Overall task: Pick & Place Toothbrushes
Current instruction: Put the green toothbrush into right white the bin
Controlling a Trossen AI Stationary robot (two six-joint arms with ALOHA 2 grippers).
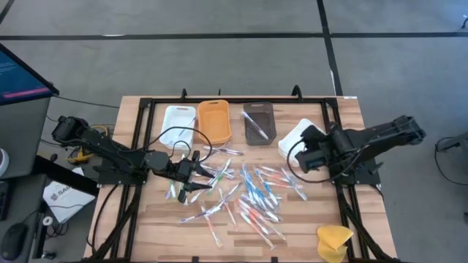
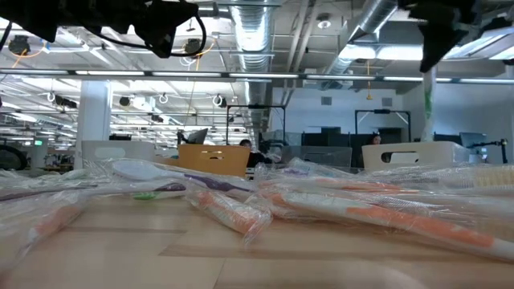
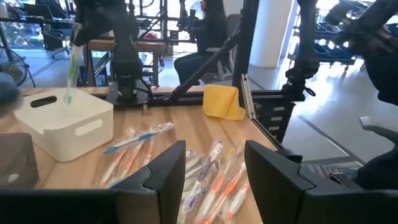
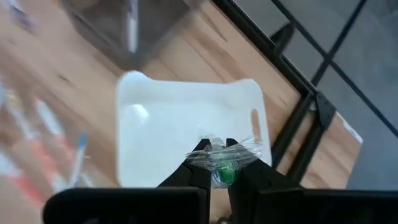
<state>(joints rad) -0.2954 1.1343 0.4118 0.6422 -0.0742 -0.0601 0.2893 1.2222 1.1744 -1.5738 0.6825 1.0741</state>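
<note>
Right gripper (image 4: 216, 167) is seen clamped on a green-handled toothbrush in a clear crinkly wrapper (image 4: 222, 163), held directly above the open white rectangular plastic tray (image 4: 186, 134); the brush is gripped at one end and hangs down toward the tray, as seen from the left wrist camera (image 3: 71, 59). That white tray (image 1: 295, 136) is taken as the landmark: it sits at the right end of the tray row, near the right rail of the black metal frame (image 1: 330, 109). Next to it in the row a dark brown translucent tray (image 1: 257, 122) is placed, with one pale brush lying inside; beyond that an orange plastic tray (image 1: 214, 121), then a second white tray (image 1: 178, 121) farthest from the landmark. The loose pile of wrapped toothbrushes with blue, orange-red, green and clear handles (image 1: 245, 193) is spread over the light wooden tabletop (image 1: 146, 226) in front of the tray row, starting just beside the landmark tray and running away from it. Left gripper (image 1: 191, 174) is held at the pile's far edge from the landmark tray, fingers (image 3: 165, 171) spread apart with nothing between them, well above the wrapped brushes. A yellow sponge-like lump (image 1: 333, 241) lies at the table corner, well apart from the landmark tray on the front side.
</note>
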